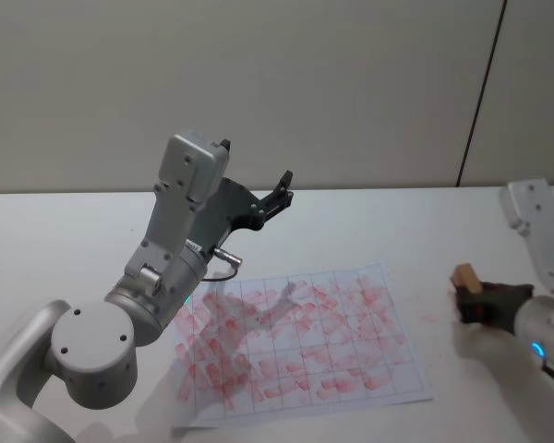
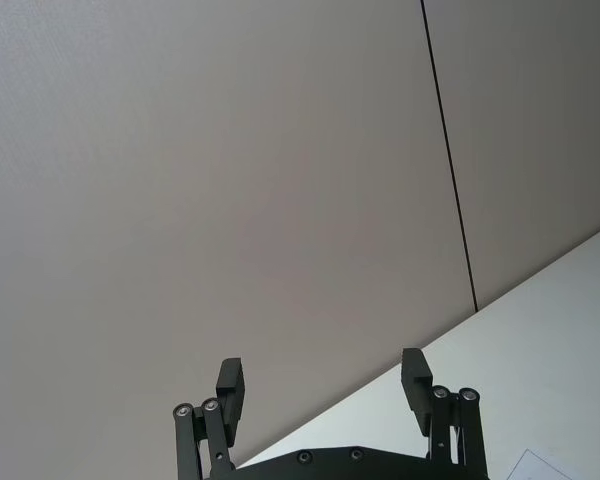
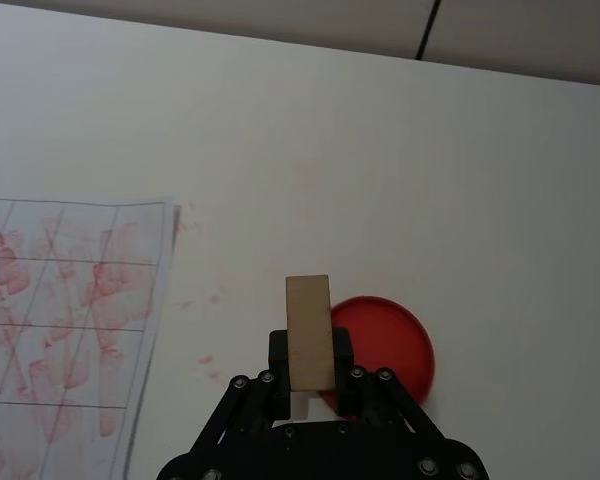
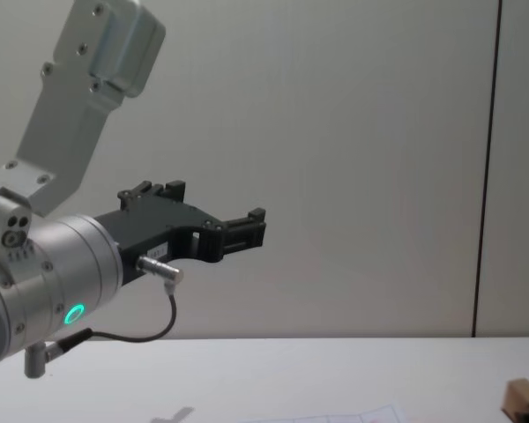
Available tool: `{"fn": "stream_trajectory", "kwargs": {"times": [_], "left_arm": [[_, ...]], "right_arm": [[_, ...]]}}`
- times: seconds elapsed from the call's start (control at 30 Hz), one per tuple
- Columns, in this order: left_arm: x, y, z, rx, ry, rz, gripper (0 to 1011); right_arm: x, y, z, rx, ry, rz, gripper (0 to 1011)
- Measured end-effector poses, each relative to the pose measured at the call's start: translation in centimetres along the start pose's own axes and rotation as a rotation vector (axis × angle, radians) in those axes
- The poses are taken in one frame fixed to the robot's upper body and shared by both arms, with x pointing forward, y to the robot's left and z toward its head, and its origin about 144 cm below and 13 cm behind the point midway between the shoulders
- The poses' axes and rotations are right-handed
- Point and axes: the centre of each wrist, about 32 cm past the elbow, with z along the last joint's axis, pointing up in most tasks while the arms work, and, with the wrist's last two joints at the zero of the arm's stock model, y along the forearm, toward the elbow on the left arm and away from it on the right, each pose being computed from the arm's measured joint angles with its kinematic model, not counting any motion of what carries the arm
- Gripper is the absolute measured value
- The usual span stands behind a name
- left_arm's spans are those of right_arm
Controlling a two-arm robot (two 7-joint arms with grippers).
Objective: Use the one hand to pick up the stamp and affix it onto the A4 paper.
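The tan wooden stamp (image 3: 309, 330) is clamped between the black fingers of my right gripper (image 3: 311, 372), the arm with the blue ring light. In the head view the stamp (image 1: 466, 278) is at the right, lifted over the white table, well to the right of the A4 paper (image 1: 295, 341). The paper is a white gridded sheet covered with red stamp marks; its edge (image 3: 70, 320) lies off to the side of the held stamp. A corner of the stamp (image 4: 522, 397) peeks in low in the chest view. My left gripper (image 2: 323, 388), green ring light, is raised and open toward the wall.
A round red ink pad (image 3: 385, 350) lies on the table just beyond the right gripper's fingers. Faint red smudges (image 3: 205, 300) dot the table between pad and paper. The raised left arm (image 1: 180, 240) hangs over the paper's far left corner.
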Motion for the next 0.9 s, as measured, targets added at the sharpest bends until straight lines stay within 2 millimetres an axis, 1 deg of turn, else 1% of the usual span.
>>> {"fn": "stream_trajectory", "kwargs": {"times": [0.3,0.67,0.73,0.77,0.8,0.83,0.87,0.9], "left_arm": [[0.0,0.0,0.0,0.000,0.000,0.000,1001],[0.0,0.0,0.0,0.000,0.000,0.000,1001],[0.0,0.0,0.0,0.000,0.000,0.000,1001],[0.0,0.0,0.0,0.000,0.000,0.000,1001],[0.0,0.0,0.0,0.000,0.000,0.000,1001],[0.0,0.0,0.0,0.000,0.000,0.000,1001],[0.0,0.0,0.0,0.000,0.000,0.000,1001],[0.0,0.0,0.0,0.000,0.000,0.000,1001]], "right_arm": [[1.3,-0.8,-0.8,-0.009,0.012,-0.049,219],[2.2,-0.8,-1.1,-0.004,0.024,-0.050,225],[2.3,-0.7,-1.2,-0.001,0.026,-0.042,278],[2.4,-0.7,-1.2,0.002,0.026,-0.038,321],[2.4,-0.7,-1.2,0.002,0.026,-0.038,333],[2.4,-0.6,-1.2,0.006,0.027,-0.034,383],[2.5,-0.6,-1.1,0.008,0.027,-0.032,406],[2.5,-0.5,-1.1,0.015,0.026,-0.028,465]]}}
